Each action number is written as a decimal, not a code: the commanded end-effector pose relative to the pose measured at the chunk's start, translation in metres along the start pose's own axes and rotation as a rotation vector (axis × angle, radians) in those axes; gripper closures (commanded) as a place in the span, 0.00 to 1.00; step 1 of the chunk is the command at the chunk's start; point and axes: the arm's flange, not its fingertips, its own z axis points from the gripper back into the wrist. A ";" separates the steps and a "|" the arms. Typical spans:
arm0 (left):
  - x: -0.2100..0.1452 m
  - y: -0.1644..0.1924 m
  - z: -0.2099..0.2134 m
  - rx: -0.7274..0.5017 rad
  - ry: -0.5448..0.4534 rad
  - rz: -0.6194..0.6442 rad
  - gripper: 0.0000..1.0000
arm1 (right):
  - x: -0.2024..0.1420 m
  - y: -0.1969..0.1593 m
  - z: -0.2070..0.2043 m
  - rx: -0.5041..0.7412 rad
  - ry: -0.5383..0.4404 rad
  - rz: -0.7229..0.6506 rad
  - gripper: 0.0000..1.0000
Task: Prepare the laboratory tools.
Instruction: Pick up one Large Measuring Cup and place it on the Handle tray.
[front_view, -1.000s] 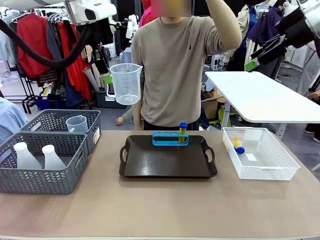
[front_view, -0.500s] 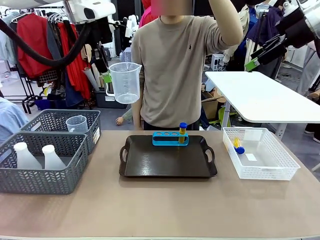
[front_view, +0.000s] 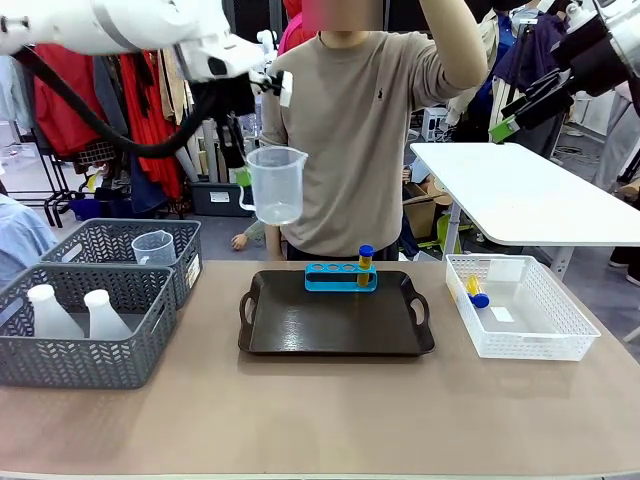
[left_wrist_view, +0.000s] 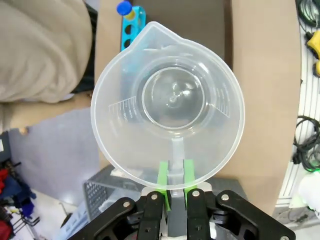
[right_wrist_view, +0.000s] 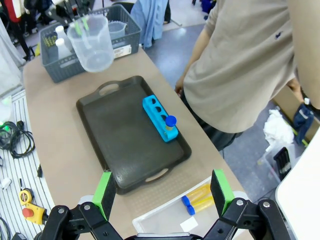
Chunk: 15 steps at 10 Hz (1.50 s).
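- The left gripper is clamped tight on the handle of the clear beaker. The beaker is hanging mid-air, upper left of centre in the front view, just past the far-left corner of the black tray.
- The right gripper is wide open with nothing in it.
- Risk imo: it's a thin pinch on the handle alone, so the beaker could swing or slip. It could then drop onto the blue rack and knock over its one capped tube.
- It's also near the person, so a bump could twist it loose.

At the bench's left edge, the front wall of the grey basket hides the lower parts of two white bottles. The printed scale on the beaker is too faint to read.
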 end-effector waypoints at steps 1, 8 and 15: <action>0.012 0.007 -0.012 0.014 0.013 -0.020 1.00 | 0.000 0.000 0.001 0.010 -0.014 0.000 0.00; 0.091 -0.008 -0.132 -0.088 -0.035 -0.145 1.00 | 0.000 0.000 0.001 0.010 -0.014 0.000 0.00; 0.121 -0.004 -0.204 -0.086 -0.029 -0.166 1.00 | 0.000 0.000 0.001 0.010 -0.014 0.000 0.00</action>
